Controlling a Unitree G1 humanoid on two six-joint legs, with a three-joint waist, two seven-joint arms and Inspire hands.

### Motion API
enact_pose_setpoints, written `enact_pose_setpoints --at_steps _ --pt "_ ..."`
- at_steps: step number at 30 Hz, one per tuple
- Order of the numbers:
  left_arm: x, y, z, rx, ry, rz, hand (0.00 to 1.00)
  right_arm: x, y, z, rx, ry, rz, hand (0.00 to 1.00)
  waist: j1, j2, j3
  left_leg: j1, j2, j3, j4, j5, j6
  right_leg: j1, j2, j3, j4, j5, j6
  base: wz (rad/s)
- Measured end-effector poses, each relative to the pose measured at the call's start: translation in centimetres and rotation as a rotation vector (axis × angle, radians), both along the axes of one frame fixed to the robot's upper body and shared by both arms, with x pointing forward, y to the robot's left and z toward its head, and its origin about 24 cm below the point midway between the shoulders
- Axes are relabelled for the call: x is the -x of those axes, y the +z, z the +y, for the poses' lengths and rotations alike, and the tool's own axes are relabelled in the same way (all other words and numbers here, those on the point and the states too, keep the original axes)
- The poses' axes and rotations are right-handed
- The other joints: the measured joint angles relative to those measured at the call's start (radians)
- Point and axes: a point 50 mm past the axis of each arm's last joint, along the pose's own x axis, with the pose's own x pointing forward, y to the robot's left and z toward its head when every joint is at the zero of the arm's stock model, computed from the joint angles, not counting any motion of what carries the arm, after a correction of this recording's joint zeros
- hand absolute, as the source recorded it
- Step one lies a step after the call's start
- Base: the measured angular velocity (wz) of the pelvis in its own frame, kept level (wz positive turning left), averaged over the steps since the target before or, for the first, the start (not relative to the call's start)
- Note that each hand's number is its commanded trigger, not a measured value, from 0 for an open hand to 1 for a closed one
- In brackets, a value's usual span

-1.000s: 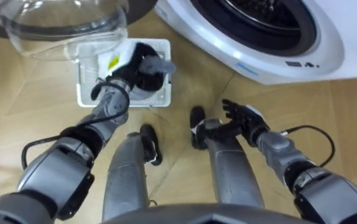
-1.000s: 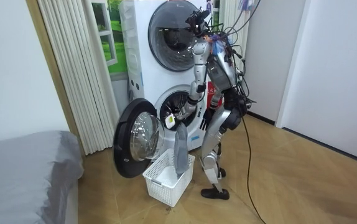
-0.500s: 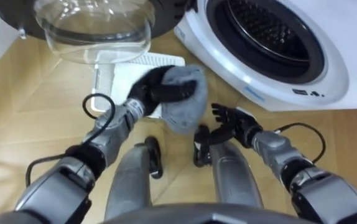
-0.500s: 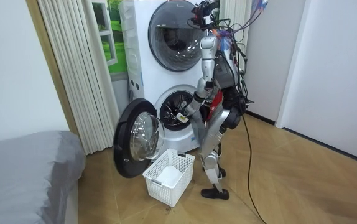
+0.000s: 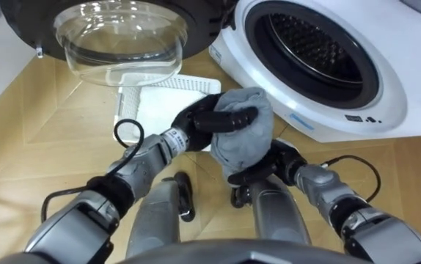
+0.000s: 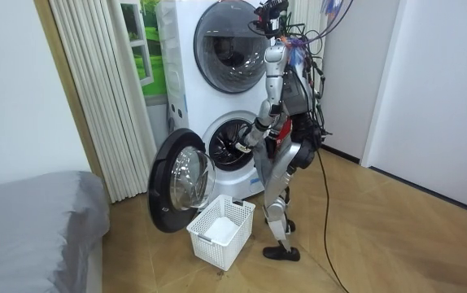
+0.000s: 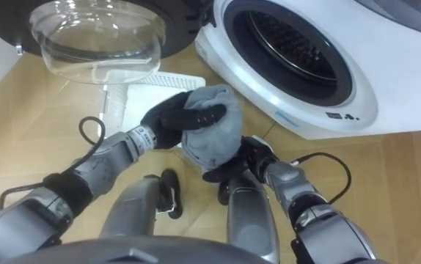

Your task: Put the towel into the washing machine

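Towel of crumpled grey cloth (image 5: 246, 133), clutched bunched by left hand (image 5: 199, 122) for loading; right hand (image 5: 275, 161) beneath, state untellable.

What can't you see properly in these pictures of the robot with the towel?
- Right hand: eye views, partly hidden under the grey towel that the left hand grips.
- White basket: eye views, inside mostly covered by the glass door, left hand and towel.
- Washing machine drum: its deep inside is dark in the eye views.
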Motion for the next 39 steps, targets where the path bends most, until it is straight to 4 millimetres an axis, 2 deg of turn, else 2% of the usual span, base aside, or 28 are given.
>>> enact_pose_setpoints --at_steps 1,2,10,16,26,27,28,35,39 --pt "-0.1 0.2 -0.2 0.024 0.007 0.002 1.0 0.0 0.0 0.0 -0.001 0.0 0.0 0.64 0.0 0.0 0.0 0.0 0.002 0.003 0.0 0.0 0.0 0.0 0.0 0.0 0.0 0.0 0.0 0.0" --pt "-0.2 0.4 -0.3 0.035 0.01 0.0 1.0 0.0 0.0 0.0 -0.001 -0.001 0.0 1.0 0.0 0.0 0.0 0.0 0.002 0.002 0.0 0.0 0.0 -0.001 0.0 0.001 0.0 0.0 0.0 0.0" --pt "-1.3 3.4 -2.0 0.155 -0.006 -0.106 1.0 -0.4 0.2 0.4 0.027 -0.012 -0.028 1.0 0.001 0.004 -0.0024 -0.003 0.007 0.002 0.002 0.0 -0.001 -0.004 0.009 0.01 -0.001 0.0 0.0 0.0" --pt "-1.8 4.0 -2.2 0.256 0.052 -0.072 1.0 -0.7 0.3 1.0 0.015 -0.017 -0.039 1.0 0.001 0.006 -0.0039 -0.003 0.006 -0.001 0.001 0.003 -0.007 -0.002 0.014 0.009 -0.002 0.002 -0.004 0.0" --pt "-2.6 4.6 -1.5 0.31 0.119 -0.068 1.0 -1.2 0.6 1.1 -0.006 -0.036 -0.055 1.0 0.0 0.007 -0.0042 0.041 0.005 -0.004 -0.022 0.008 -0.012 0.044 0.018 0.01 -0.027 0.011 -0.007 0.0" --pt "-2.7 4.6 -1.5 0.315 0.126 -0.065 0.67 -1.2 0.6 1.1 -0.008 -0.038 -0.056 1.0 0.0 0.006 -0.004 0.04 0.007 -0.004 -0.024 0.009 -0.012 0.043 0.018 0.009 -0.03 0.012 -0.007 0.0" --pt "-2.7 4.5 -1.4 0.318 0.133 -0.06 0.02 -1.1 0.6 1.0 -0.01 -0.044 -0.053 1.0 0.001 0.006 -0.004 0.04 0.007 -0.004 -0.027 0.01 -0.013 0.043 0.019 0.009 -0.034 0.013 -0.007 0.0" --pt "-2.3 4.0 -1.1 0.321 0.164 -0.034 0.0 -0.7 0.3 0.5 0.006 -0.055 -0.032 1.0 0.004 0.005 -0.0032 0.049 0.007 0.005 -0.042 0.011 -0.015 0.045 0.023 0.014 -0.04 0.013 -0.008 -0.03" --pt "-1.7 2.7 0.1 0.31 0.226 0.013 0.0 0.3 -0.3 0.1 0.028 -0.053 0.019 1.0 0.033 0.005 -0.0014 0.048 0.008 0.006 -0.044 0.011 -0.015 0.046 0.025 0.01 -0.054 0.013 -0.008 0.0"
